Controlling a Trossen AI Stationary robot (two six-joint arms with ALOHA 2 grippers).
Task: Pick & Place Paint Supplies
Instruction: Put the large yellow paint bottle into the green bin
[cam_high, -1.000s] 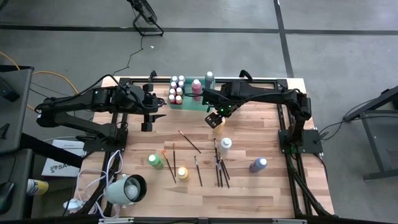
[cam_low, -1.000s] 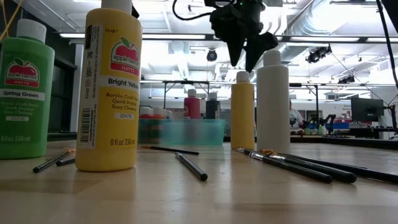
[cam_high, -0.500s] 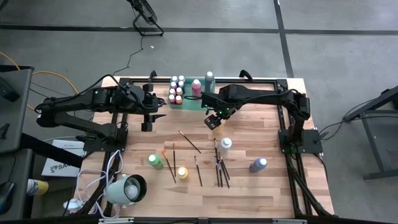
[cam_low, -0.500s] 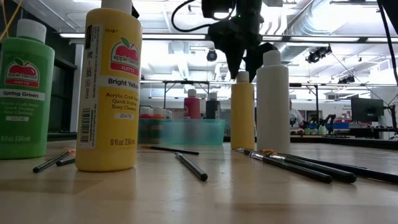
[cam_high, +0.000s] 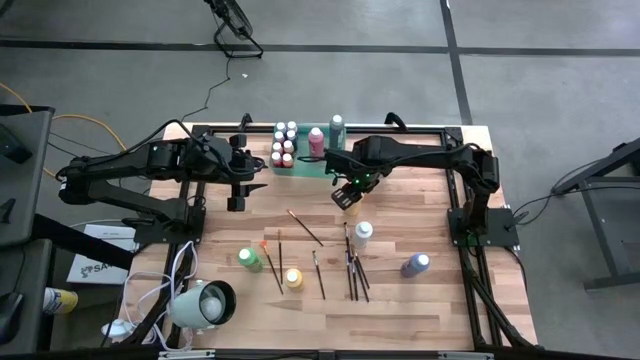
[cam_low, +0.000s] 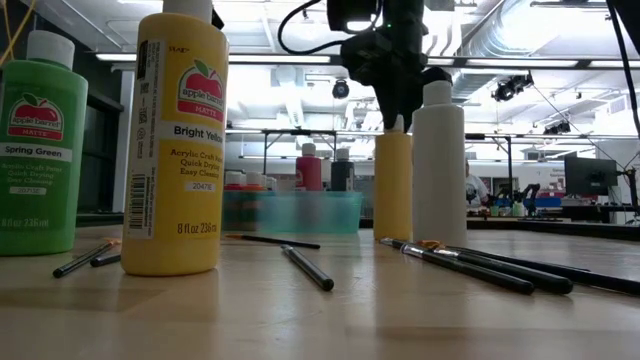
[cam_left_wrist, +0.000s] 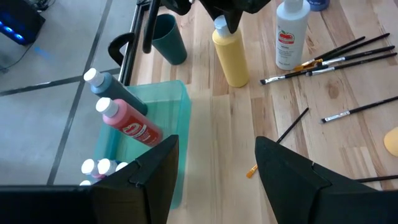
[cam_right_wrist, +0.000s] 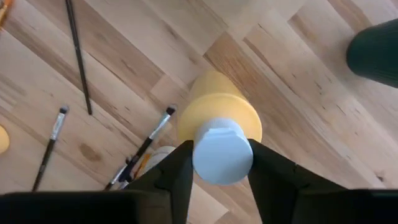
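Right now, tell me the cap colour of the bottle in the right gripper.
White cap on a yellow bottle; the right wrist view shows it best.

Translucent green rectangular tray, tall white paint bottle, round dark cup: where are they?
Translucent green rectangular tray (cam_left_wrist: 177, 109): left wrist view, bare wall.
Tall white paint bottle (cam_low: 439, 170): low view, body.
Round dark cup (cam_left_wrist: 169, 40): left wrist view, side.

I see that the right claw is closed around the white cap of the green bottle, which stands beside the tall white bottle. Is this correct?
Not quite: the bottle is yellow, not green. The right wrist view shows the right claw around the white cap of the yellow bottle, and the low view shows this bottle standing beside the tall white bottle. The green bottle stands elsewhere, untouched.
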